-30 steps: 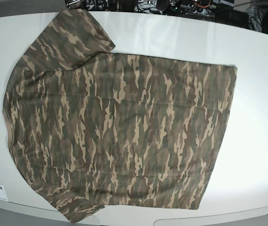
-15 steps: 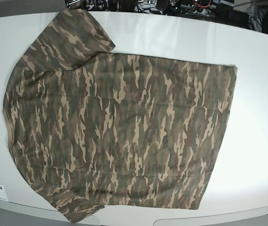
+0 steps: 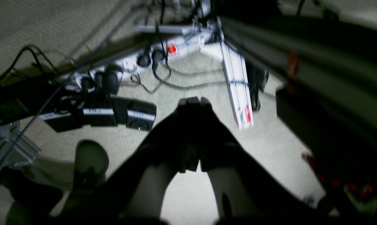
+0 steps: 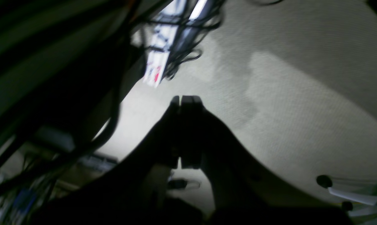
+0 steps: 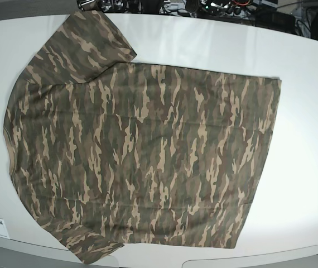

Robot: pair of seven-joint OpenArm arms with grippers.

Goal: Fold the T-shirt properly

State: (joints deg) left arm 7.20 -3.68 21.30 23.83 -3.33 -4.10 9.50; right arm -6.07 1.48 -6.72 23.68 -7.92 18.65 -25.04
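The T-shirt lies flat and spread out on the white worktop, with its neck side at the left of the base view and its hem at the right. The left hand is fully closed and holds nothing, pointing at the carpet floor near a power strip. The right hand is also closed and empty, above the carpet.

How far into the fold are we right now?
Done: nothing folded; the T-shirt lies spread flat on the table. In hand: nothing; the left gripper and right gripper are shut, empty, facing the floor. Left: every fold.
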